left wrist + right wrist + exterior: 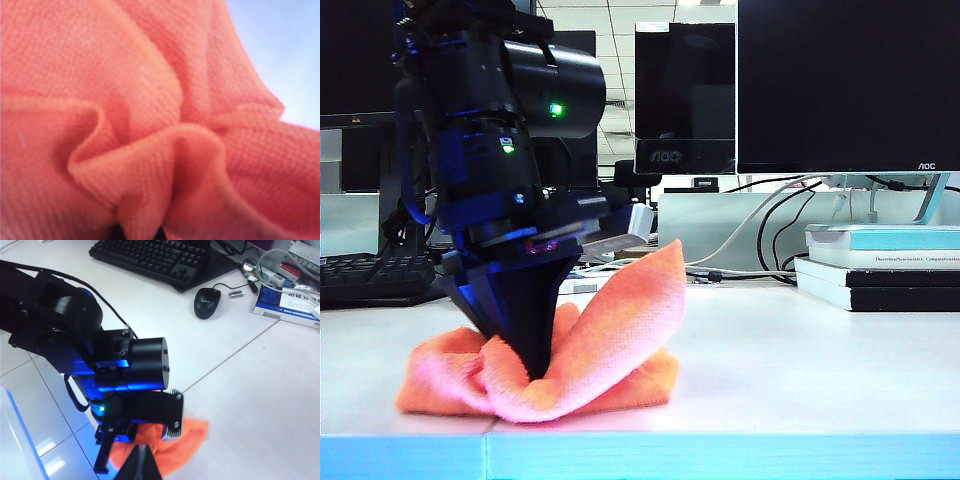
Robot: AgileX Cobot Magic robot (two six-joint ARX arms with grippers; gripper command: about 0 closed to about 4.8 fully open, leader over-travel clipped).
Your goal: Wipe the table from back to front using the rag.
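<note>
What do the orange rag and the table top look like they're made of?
The rag: soft woven cloth, probably microfibre; a fine ribbed weave shows and it bunches in limp folds where the left hand pinches it. The table: hard, smooth white board, likely laminate; faint sheen, thin dark seam.

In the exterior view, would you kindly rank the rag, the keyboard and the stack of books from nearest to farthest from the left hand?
1. The rag: pinched in the shut left hand, at the table's front edge.
2. The keyboard: behind, at the far left.
3. The stack of books: far right, at the back.

The right hand is out of this view.
</note>
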